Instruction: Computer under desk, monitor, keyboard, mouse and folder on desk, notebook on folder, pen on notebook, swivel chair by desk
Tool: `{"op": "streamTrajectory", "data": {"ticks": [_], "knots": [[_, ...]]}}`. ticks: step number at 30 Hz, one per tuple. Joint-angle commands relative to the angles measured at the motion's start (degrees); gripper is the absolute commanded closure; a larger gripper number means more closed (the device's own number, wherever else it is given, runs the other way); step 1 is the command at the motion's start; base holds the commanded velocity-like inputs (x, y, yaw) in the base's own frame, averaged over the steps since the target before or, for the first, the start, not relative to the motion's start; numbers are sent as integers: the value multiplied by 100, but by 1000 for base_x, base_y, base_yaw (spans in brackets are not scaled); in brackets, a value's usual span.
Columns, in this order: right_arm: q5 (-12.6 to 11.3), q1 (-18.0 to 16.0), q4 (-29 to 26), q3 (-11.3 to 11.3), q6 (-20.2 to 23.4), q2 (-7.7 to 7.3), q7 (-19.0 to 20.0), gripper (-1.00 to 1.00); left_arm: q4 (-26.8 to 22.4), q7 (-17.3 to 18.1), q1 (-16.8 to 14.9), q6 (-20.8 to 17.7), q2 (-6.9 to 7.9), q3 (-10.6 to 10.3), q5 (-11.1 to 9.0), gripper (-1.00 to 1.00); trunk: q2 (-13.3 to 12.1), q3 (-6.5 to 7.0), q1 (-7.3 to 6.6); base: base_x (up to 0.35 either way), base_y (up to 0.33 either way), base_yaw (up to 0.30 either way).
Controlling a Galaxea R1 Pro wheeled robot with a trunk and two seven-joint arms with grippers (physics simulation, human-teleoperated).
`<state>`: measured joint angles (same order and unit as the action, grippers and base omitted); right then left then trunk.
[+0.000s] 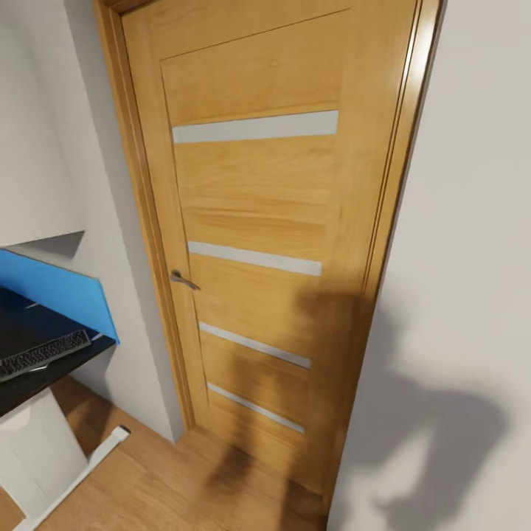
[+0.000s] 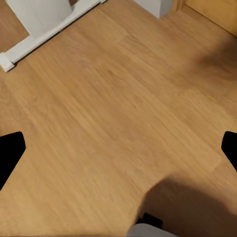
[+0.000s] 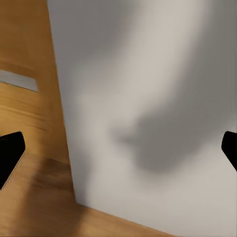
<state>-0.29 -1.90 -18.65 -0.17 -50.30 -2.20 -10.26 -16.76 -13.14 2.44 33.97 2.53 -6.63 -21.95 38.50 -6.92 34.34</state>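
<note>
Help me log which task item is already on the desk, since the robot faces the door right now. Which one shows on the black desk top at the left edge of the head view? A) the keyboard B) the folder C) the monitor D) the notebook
A: a slim black keyboard with dark keys lies on the desk, in front of its blue back panel.

A home room: oak door (image 1: 258, 236), wood floor (image 2: 113, 128), desk (image 1: 44, 369) with keyboard (image 1: 44, 354).
</note>
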Motion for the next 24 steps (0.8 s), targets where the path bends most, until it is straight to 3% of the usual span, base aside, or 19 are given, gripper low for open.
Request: {"op": "streamTrajectory", "data": {"ticks": [1, 24], "knots": [[-2, -3, 2, 0, -15, 0, -2, -100, -12, -48, 2, 4, 4, -49, -20, -100, -34, 11, -21, 0, 0, 289], [-6, -3, 81, 8, -6, -8, -2, -100, -8, -41, 2, -48, 11, -49, -26, -100, -957, 423, -526, 0, 0, 289]]}}
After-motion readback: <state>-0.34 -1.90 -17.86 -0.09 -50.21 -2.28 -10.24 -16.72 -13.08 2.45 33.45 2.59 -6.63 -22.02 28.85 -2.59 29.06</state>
